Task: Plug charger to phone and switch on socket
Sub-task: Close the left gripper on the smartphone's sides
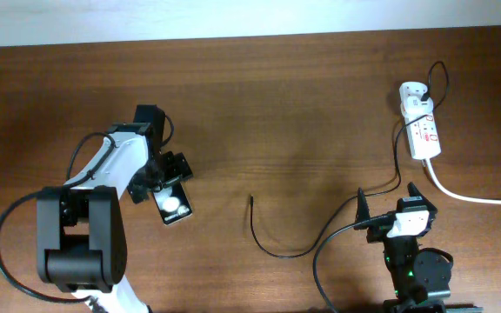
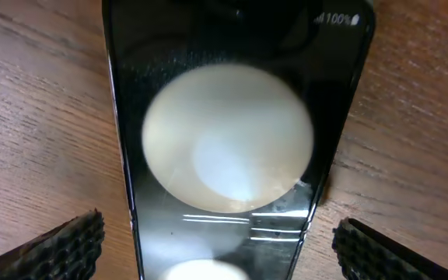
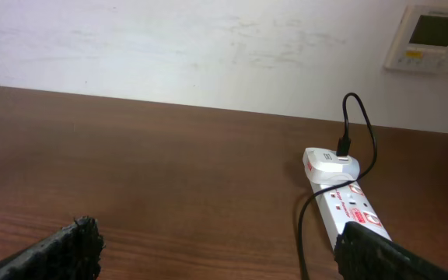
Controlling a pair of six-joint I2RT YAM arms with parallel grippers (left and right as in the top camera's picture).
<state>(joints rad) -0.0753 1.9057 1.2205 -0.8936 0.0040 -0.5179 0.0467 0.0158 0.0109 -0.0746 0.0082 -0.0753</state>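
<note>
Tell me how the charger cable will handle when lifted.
The charger is thin and lies in loose curves, so probably floppy and light. Its far end sits in the adapter, so it may tug taut.

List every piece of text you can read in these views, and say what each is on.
"100%": top right corner of the phone face, in the left wrist view.
Red marks on the socket: too small to read.
Display on the wall panel: too blurred to read.
Nothing else is legible.
</note>
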